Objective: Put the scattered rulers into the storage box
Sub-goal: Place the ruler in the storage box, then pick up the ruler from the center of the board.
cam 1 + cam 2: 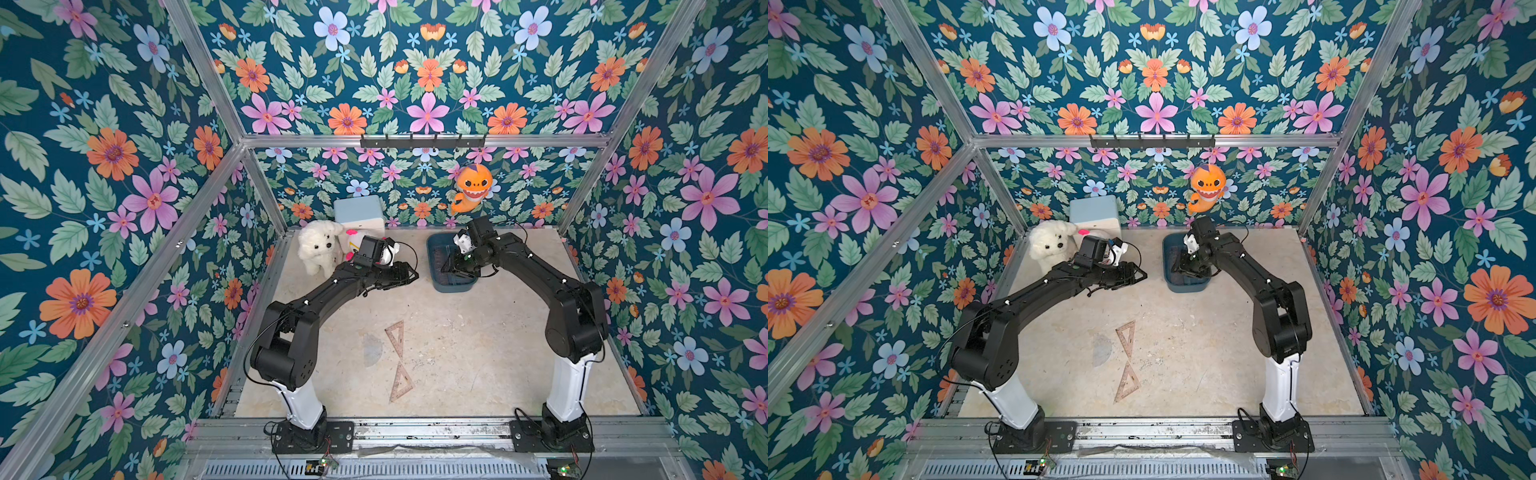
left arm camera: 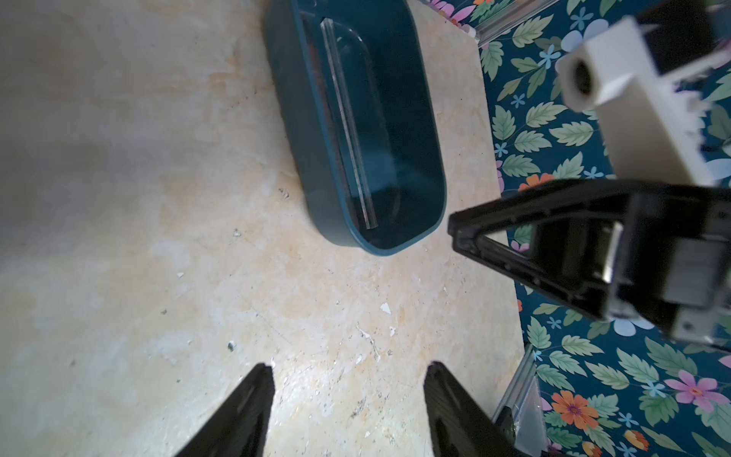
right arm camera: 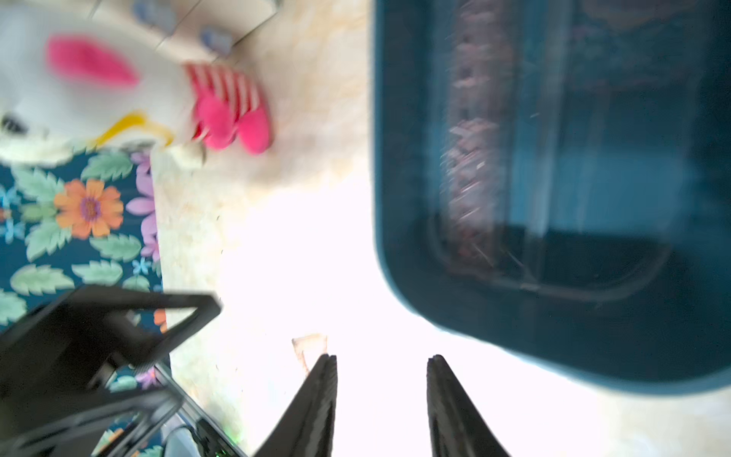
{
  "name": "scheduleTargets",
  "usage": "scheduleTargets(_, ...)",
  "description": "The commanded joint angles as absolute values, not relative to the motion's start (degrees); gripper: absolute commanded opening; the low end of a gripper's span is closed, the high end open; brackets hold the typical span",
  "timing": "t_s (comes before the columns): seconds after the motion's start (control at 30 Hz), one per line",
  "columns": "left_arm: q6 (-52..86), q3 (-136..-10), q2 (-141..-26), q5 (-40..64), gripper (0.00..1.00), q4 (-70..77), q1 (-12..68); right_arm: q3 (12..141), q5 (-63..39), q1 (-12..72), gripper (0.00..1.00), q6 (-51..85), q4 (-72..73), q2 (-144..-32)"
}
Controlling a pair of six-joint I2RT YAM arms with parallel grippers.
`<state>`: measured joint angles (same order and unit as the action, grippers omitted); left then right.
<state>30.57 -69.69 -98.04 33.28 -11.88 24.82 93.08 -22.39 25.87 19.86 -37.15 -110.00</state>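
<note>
1. Three pieces lie loose on the table (image 1: 478,353), in its near half between the two arm bases. They are a set square (image 1: 395,337), a second set square (image 1: 401,384) tip to tip with it, and a clear protractor (image 1: 372,350) just beside the first. Whether the two tips touch I cannot tell.
2. The storage box (image 1: 453,287) sits at the far side, well apart from them. The left wrist view shows a clear straight ruler (image 2: 348,126) lying in it. The right wrist view shows a brownish-pink ruler (image 3: 474,158) there too, though blurred.
3. The right gripper (image 3: 381,389) hangs over the box with its fingers parted and nothing between them. The left gripper (image 2: 348,395) hovers over bare table near the box, fingers spread wide and empty.
4. Likely trouble:
   - The pieces lie flush on the table, so fingertips may slide over an edge and only push the piece along.
   - The protractor barely shows against the pale surface, so it is easy to miss or to grip off-centre.
   - With the set squares so close, reaching for one may knock the other askew.
   - A thin piece pinched at one corner may swing or slip during the long carry to the box.
   - The grippers are close together by the box, so a careless move risks a bump or a shoved box.
</note>
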Motion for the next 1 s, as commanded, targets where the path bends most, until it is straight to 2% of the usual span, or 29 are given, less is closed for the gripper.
scheduleTargets(0.0, 32.83, -64.32, -94.15, 29.82, 0.66, -13.56, 24.81, 85.05, -18.5, 30.81, 0.4, 20.92, -31.16, -104.44)
scheduleTargets(0.17, 34.73, -50.98, -85.99, 26.72, 0.68, -13.52, 25.42, 70.26, -13.97, 41.64, 0.4, 25.99, -20.19, -97.64)
scheduleTargets(0.37, 37.68, -40.49, -82.57, 26.68, 0.72, -10.31, 29.24, 60.3, -11.7, 49.97, 0.4, 32.24, -8.86, -97.07)
scheduleTargets(0.53, 38.62, -38.94, -85.46, 26.63, 0.72, -7.64, 31.96, 54.08, -11.75, 50.8, 0.39, 36.01, -1.21, -95.66)
scheduleTargets(0.8, 38.61, -39.97, -90.31, 26.66, 0.72, -5.76, 33.98, 50.01, -8.57, 50.64, 0.39, 36.86, -0.57, -91.26)
scheduleTargets(0.97, 38.02, -42.52, -93.67, 27.71, 0.68, -5.62, 35.85, 45.71, -8.26, 48.15, 0.38, 38.86, 1.6, -89.14)
